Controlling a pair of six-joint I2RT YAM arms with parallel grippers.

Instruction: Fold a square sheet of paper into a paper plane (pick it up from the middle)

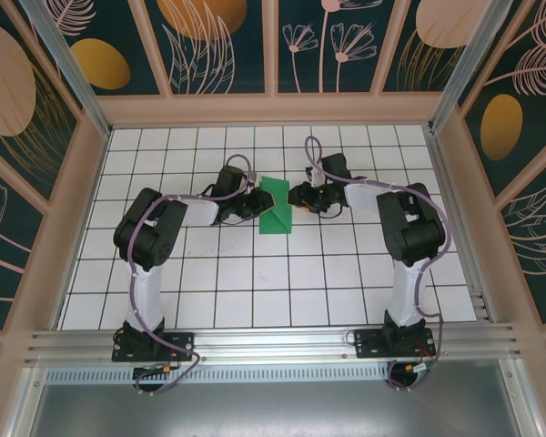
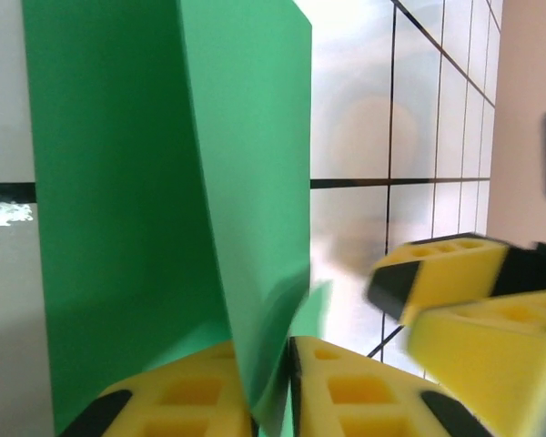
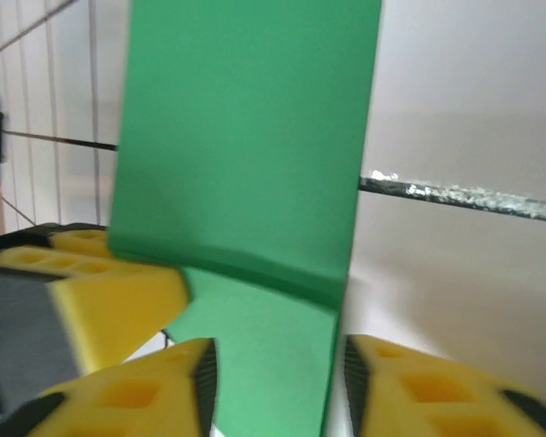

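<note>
The square sheet of paper point(image 1: 275, 209) is bright green and partly folded, one flap standing up off the white grid table. It sits mid-table between my two grippers. My left gripper point(image 1: 257, 206) meets it from the left. In the left wrist view the paper point(image 2: 164, 182) rises from between the yellow jaws of that gripper point(image 2: 271, 391), which are closing on its lower edge. My right gripper point(image 1: 294, 197) is at the sheet's right side. Its jaws point(image 3: 275, 387) stand apart, and the creased paper point(image 3: 246, 137) lies between them without being pinched.
The white tiled table point(image 1: 255, 273) is boxed in by wooden walls point(image 1: 273, 107) at the back and on both sides. An aluminium rail point(image 1: 273, 341) runs along the near edge by the arm bases. A yellow finger of the other gripper point(image 2: 446, 273) is close by.
</note>
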